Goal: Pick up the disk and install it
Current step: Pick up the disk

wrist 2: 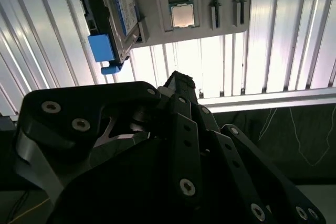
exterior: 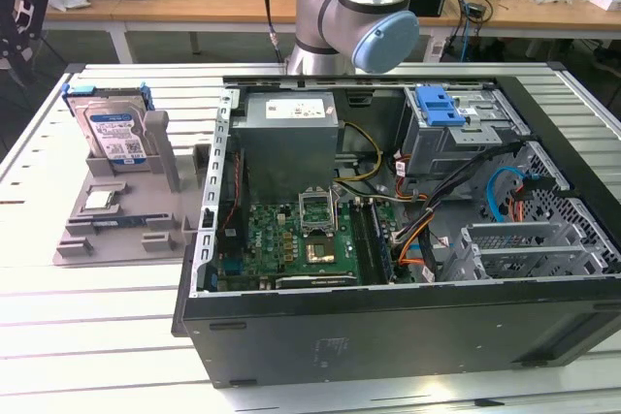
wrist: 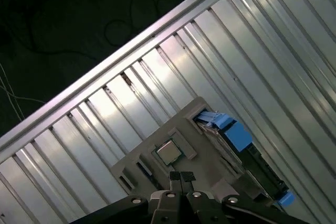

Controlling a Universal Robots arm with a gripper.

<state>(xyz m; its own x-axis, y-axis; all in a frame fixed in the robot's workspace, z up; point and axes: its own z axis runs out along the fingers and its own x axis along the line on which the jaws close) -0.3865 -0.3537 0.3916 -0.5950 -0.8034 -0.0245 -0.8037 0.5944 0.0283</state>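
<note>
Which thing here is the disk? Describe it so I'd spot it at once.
Start at the open computer case; to the exterior view's left sits a grey holder. The disk stands propped at its far end. Unlike the small square chip lying flat nearby, it is a silver slab with a blue frame.

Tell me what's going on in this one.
A robot arm is working at a table with an open computer case. The disk stands upright in a grey holder on the exterior view's left, beside the case. In the first wrist view the gripper faces the holder from a distance, with its fingers together and holding nothing. The disk is untouched and not yet installed.
</note>
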